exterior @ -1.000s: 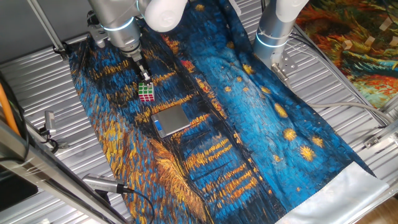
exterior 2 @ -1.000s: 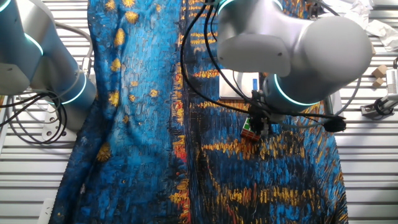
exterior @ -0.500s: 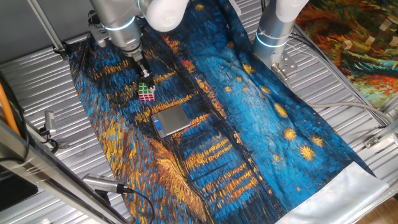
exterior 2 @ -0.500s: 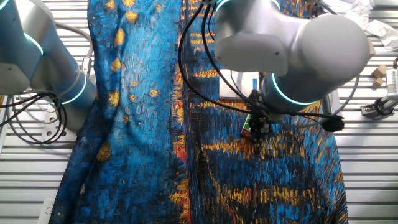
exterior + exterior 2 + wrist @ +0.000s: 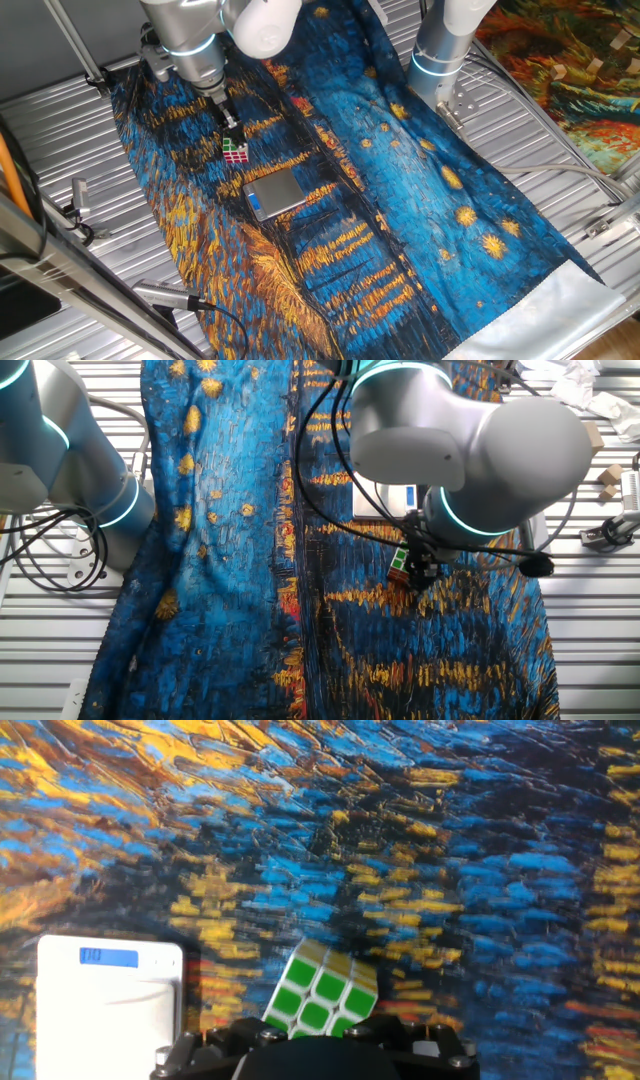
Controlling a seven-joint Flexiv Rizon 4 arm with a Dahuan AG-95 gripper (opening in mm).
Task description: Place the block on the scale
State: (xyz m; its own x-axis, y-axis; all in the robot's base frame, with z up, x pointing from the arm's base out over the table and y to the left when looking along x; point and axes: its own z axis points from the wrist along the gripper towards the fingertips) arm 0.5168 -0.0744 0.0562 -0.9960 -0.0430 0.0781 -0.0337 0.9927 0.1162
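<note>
The block (image 5: 236,152) is a small cube with green, red and white stickers. My gripper (image 5: 233,140) is open over it, and it rests on the blue-and-orange cloth. The scale (image 5: 276,192) lies flat on the cloth a short way from the block, with its blue display strip along one edge. In the other fixed view the block (image 5: 400,561) shows under the gripper (image 5: 413,566), and the scale (image 5: 385,498) is partly hidden by the arm. In the hand view the block's green face (image 5: 320,990) sits between the fingers, with the scale (image 5: 110,1010) at lower left.
A painted cloth (image 5: 400,200) covers the middle of the ribbed metal table (image 5: 60,140). A second robot arm (image 5: 445,45) stands at the back of the table. Cables and metal bars (image 5: 80,215) lie along the left side.
The arm has shifted a little while the block stays on the cloth at nearly the same spot beside the scale.
</note>
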